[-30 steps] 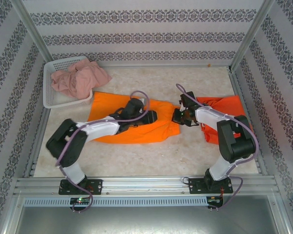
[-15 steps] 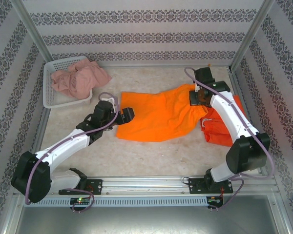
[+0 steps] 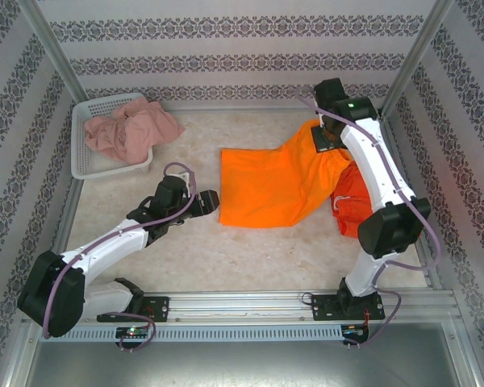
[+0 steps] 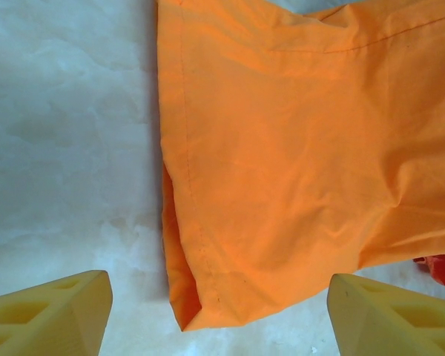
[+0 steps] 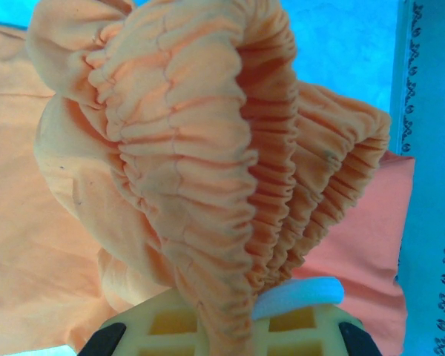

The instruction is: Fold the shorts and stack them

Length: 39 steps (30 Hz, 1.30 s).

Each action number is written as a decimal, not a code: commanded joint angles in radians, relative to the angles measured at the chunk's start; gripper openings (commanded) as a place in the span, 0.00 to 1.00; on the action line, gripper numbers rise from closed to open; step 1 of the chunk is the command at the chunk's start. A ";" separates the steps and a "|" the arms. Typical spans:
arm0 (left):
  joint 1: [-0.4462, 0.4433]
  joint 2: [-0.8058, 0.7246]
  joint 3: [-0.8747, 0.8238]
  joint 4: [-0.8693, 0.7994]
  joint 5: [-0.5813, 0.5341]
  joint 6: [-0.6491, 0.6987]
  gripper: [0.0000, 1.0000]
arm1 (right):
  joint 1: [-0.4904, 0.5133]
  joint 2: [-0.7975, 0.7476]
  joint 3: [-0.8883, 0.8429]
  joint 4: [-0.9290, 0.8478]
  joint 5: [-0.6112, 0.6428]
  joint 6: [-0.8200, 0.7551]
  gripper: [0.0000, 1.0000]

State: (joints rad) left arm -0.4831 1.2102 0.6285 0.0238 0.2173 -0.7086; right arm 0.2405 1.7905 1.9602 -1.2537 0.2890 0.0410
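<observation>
The right jaws clamp the orange shorts [image 3: 266, 189] (by the gathered waistband); left jaws stand apart.

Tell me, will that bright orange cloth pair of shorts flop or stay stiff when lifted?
Probably floppy: the bright orange cloth shorts drape from the right gripper down onto the table. Likely light, since one pinch on the bunched waistband holds that end up.

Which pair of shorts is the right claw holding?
The lighter orange pair, pinched at its gathered waistband by the right claw. The red-orange pair lies loose beside it; the pink ones sit in the basket.
</observation>
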 commanded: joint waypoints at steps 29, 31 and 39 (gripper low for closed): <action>-0.040 0.369 -0.091 0.365 0.136 -0.112 0.41 | 0.270 0.370 0.473 -0.158 -0.297 0.314 0.02; -0.041 0.380 -0.090 0.377 0.142 -0.116 0.41 | 0.288 0.403 0.478 -0.133 -0.322 0.341 0.04; -0.045 0.370 -0.096 0.384 0.146 -0.127 0.41 | 0.344 0.563 0.510 -0.009 -0.441 0.474 0.24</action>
State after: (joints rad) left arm -0.5171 1.5814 0.5468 0.3569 0.3439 -0.8185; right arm 0.5682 2.3169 2.4374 -1.3304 -0.0692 0.4450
